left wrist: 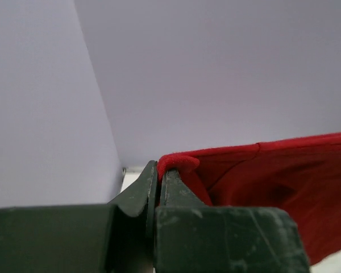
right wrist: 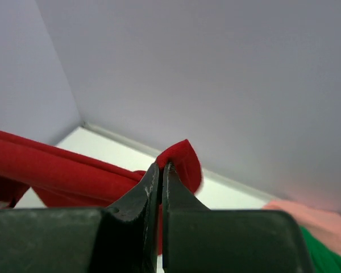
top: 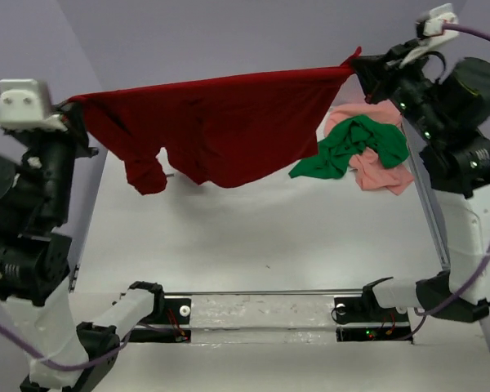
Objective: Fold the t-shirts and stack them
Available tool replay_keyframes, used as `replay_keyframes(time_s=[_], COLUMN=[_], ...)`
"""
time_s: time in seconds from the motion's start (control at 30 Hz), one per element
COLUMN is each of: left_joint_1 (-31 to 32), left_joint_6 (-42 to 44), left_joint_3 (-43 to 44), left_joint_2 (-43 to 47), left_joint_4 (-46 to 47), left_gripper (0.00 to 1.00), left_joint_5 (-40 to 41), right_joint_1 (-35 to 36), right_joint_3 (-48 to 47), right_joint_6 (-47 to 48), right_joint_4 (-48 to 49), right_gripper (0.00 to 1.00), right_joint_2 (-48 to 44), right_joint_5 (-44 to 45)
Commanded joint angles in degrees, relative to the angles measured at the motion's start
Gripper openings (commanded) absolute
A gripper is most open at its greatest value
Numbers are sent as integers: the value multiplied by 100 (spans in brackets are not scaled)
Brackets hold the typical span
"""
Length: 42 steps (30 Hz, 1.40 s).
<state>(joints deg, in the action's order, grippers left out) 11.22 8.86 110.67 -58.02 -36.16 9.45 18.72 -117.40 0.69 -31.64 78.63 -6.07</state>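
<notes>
Green shirt [top: 355,143] covers part of pink shirt [top: 384,175], red shirt [top: 229,122] hides the far table [top: 253,237] at 12 o'clock, and wrist views crop the red shirt at 3 and 9 o'clock.

t-shirt [top: 229,131] above table [top: 245,241], left of pile [top: 367,147]

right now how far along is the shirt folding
Done: nothing yet, no shirt is folded or stacked. In hand: the dark red t-shirt hangs spread above the table, with the left gripper and right gripper each shut on one end of its upper edge. Left: fold it, then the green t-shirt and pink t-shirt, crumpled together at the far right, green on pink.
</notes>
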Motion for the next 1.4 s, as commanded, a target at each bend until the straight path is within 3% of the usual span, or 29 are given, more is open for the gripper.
replay_keyframes(time_s=[0.0,0.23,0.33,0.43,0.6,0.67,0.73,0.83,1.0,1.13,1.37], left_joint_1=[-532,-1789,-1852,-1843,-1834,-1843,-1843,-1852,-1834,-1764,-1624], left_joint_6=[-244,-622,-666,-658,-587,-622,-684,-851,-851,-790,-658], left_joint_3=[823,1930,1984,1617,-515,-1027,-1275,-1689,-1839,-1952,-2454], left_joint_2=[475,889,775,398,-15,-759,-1181,-2088,-3503,-4392,-4569], left_joint_4=[330,233,294,451,1830,2340,2700,3149,3476,3563,3906], left_gripper=[0,0,0,0,0,0,0,0,0,0,0], left_joint_5=[48,-707,-796,-831,-919,-919,-1110,-1279,-1358,-1271,-1148], right_joint_1=[-44,-44,-44,-44,-44,-482,-772,-826,-826,-826,-826], right_joint_3=[-467,-1126,-1399,-1522,-1163,-1346,-1652,-2320,-3165,-2695,-1584], right_joint_6=[107,290,501,643,599,65,-435,-526,-579,-561,-561], right_joint_4=[141,-141,-246,-421,-142,-71,-149,-194,-159,165,799], right_gripper=[0,0,0,0,0,0,0,0,0,0,0], right_joint_2=[-681,-1394,-1211,-570,616,1494,2650,4092,5563,5822,5865], right_joint_5=[553,958,1247,1301,1178,591,38,166,342,422,527])
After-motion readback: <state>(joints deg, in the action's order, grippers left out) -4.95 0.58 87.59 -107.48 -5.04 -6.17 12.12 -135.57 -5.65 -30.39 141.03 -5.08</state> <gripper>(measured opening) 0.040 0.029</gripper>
